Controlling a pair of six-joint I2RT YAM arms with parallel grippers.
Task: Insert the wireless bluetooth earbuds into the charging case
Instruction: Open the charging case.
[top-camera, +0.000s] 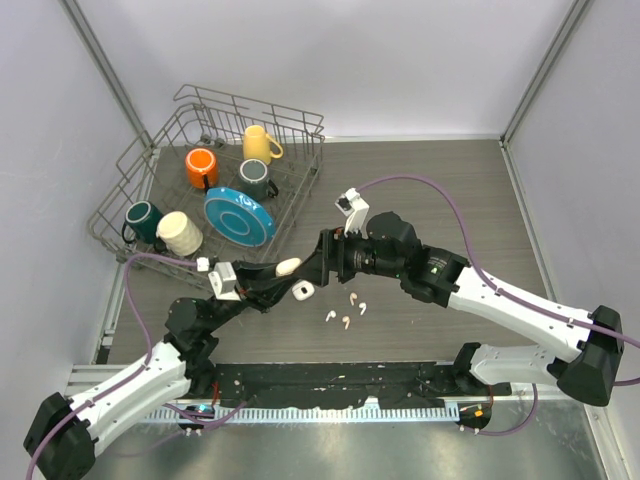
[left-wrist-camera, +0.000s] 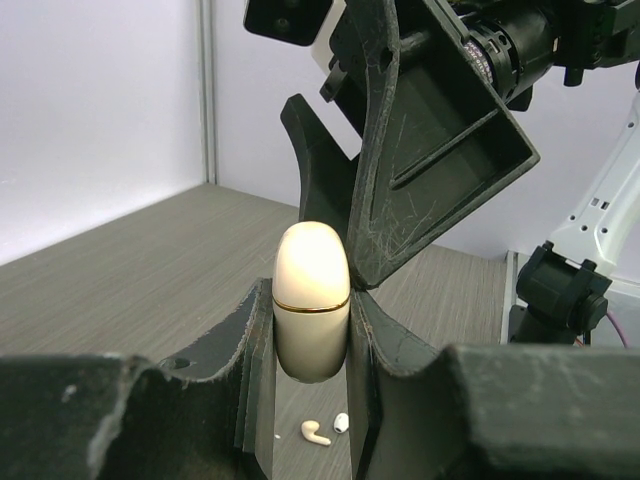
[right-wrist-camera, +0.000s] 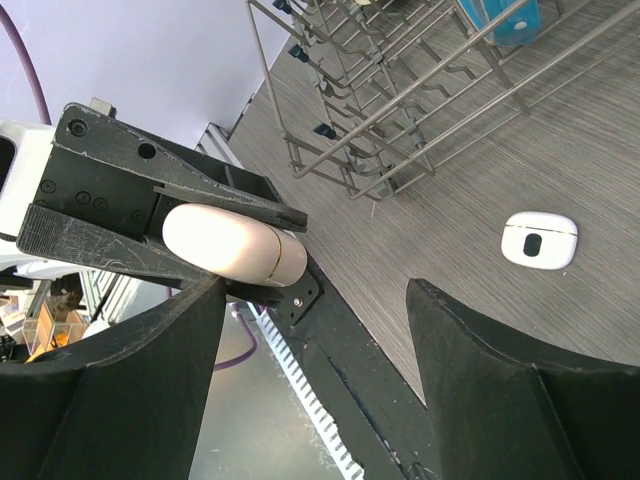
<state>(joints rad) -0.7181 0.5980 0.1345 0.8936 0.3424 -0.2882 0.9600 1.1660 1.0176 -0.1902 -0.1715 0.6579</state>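
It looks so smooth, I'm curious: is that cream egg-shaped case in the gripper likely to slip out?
Possibly. The cream case looks glossy and rounded, so it could squirt from the left gripper, which pinches only part of it. It seems rigid: no dent shows under the squeeze. Set down, it would probably roll.

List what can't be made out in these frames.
Cream case: shut, inside hidden in all views; left gripper covers its lower sides in left wrist.
Earbuds: too small in top external for orientation; left wrist shows two, gripper blocks the rest.
White case: top external too small, right wrist shows one face; lid state unclear.
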